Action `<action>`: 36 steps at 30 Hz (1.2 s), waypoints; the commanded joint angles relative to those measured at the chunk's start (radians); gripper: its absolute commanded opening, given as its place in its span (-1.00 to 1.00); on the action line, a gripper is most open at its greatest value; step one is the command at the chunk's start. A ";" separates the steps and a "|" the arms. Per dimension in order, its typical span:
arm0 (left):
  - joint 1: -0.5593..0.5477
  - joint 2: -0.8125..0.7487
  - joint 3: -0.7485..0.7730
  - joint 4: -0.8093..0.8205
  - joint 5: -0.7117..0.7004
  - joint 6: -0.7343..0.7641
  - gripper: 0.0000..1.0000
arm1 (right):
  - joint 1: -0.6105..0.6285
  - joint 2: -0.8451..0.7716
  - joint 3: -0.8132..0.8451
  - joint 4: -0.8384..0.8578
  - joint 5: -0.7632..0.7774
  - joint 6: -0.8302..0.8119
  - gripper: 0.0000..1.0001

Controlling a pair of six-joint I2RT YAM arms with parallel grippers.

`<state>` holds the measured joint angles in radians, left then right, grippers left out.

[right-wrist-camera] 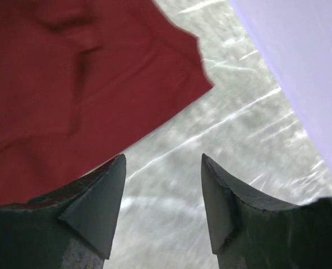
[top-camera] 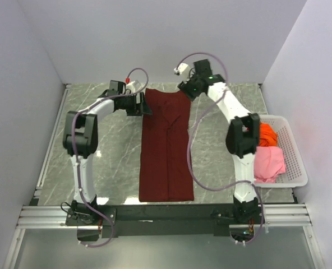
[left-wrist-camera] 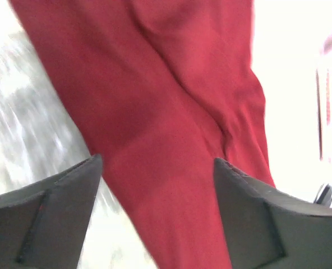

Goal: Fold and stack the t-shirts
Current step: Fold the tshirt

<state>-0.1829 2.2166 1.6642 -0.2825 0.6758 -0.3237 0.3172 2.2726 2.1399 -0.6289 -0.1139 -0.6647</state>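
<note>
The dark maroon-red t-shirt (top-camera: 166,148) lies flat on the table, folded lengthwise into a long narrow strip from the back edge to the front edge. My left gripper (top-camera: 148,105) is open at its far left corner; in the left wrist view the red cloth (left-wrist-camera: 171,123) fills the gap between the fingers (left-wrist-camera: 59,196). My right gripper (top-camera: 183,88) is open just off the far right corner; the right wrist view shows that corner (right-wrist-camera: 87,84) beside bare table. The orange t-shirt (top-camera: 267,134) and the pink t-shirt (top-camera: 268,161) lie crumpled in the basket.
A white perforated plastic basket (top-camera: 294,162) stands at the table's right edge. The grey marble table (top-camera: 110,157) is walled by white panels on the left, back and right. A cable loops over the table right of the maroon shirt (top-camera: 191,162).
</note>
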 commanded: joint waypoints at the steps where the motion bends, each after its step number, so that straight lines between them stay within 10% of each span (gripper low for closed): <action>1: -0.001 -0.307 -0.099 0.035 0.060 0.216 0.78 | -0.044 -0.276 -0.099 -0.043 -0.229 0.082 0.27; 7: -0.001 -0.735 -0.412 0.031 0.100 0.633 0.99 | -0.046 -0.654 -0.499 0.131 -0.399 0.060 0.72; 12: -0.004 -0.937 -0.556 0.030 0.221 0.672 0.99 | 0.043 -0.872 -0.713 -0.028 -0.490 -0.215 0.78; 16: -0.067 -0.991 -0.583 -0.502 0.375 1.266 0.99 | 0.080 -0.965 -0.892 -0.202 -0.576 -0.380 0.79; 19: -0.140 -1.104 -0.762 -0.610 0.325 1.512 0.99 | 0.133 -1.083 -1.101 -0.197 -0.560 -0.466 0.78; 24: -0.340 -1.345 -1.078 -0.451 0.179 1.548 0.96 | 0.295 -1.208 -1.391 -0.121 -0.538 -0.532 0.51; 36: -0.601 -1.302 -1.210 -0.343 0.053 1.589 0.44 | 0.638 -1.249 -1.661 0.107 -0.409 -0.515 0.16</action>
<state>-0.7586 0.8921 0.4561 -0.6785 0.7525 1.2167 0.9154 1.0309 0.4866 -0.6090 -0.5598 -1.1656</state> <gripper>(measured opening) 0.736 0.588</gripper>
